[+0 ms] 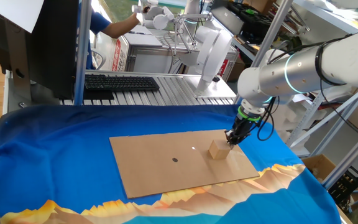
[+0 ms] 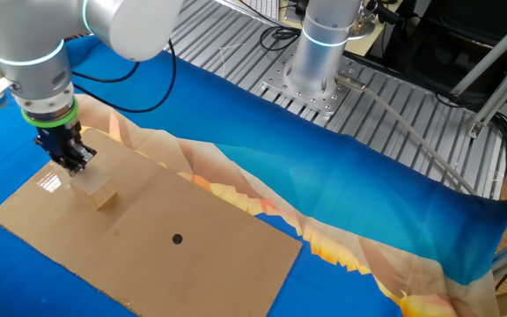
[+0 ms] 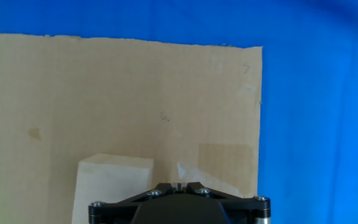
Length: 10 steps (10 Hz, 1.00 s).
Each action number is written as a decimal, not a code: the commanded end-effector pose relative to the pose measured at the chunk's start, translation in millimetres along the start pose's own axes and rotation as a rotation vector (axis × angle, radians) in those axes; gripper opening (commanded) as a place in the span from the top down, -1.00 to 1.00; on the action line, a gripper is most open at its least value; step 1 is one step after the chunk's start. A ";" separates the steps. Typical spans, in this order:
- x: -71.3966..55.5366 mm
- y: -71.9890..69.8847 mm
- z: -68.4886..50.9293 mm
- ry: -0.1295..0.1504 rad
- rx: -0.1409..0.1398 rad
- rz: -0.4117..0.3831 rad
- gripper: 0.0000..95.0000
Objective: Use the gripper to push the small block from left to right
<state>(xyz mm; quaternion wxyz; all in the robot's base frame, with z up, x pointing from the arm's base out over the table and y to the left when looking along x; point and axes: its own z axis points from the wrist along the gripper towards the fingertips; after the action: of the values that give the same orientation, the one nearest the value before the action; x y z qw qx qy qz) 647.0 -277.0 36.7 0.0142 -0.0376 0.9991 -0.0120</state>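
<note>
A desk [image 1: 55, 162] draped in blue cloth is shown, with a flat cardboard sheet [image 1: 166, 168] laid on it. The small block [image 1: 218, 150] is seen near the sheet's far right corner, at about 3 o'clock from a dark dot [image 1: 174, 159]. The pincer [image 1: 232, 140] is lowered just beside the block, apparently touching it; its fingers are pressed together with nothing held between them.
</note>
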 end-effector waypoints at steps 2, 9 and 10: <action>-1.4 2.3 2.5 0.000 0.001 0.003 1.00; -2.1 8.6 4.0 -0.001 0.005 0.014 1.00; -2.2 10.8 3.6 -0.001 0.009 0.017 1.00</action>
<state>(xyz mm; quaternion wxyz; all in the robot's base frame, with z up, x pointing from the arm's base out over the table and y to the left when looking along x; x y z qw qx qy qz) 649.4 -265.2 33.4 0.0145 -0.0285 0.9994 -0.0164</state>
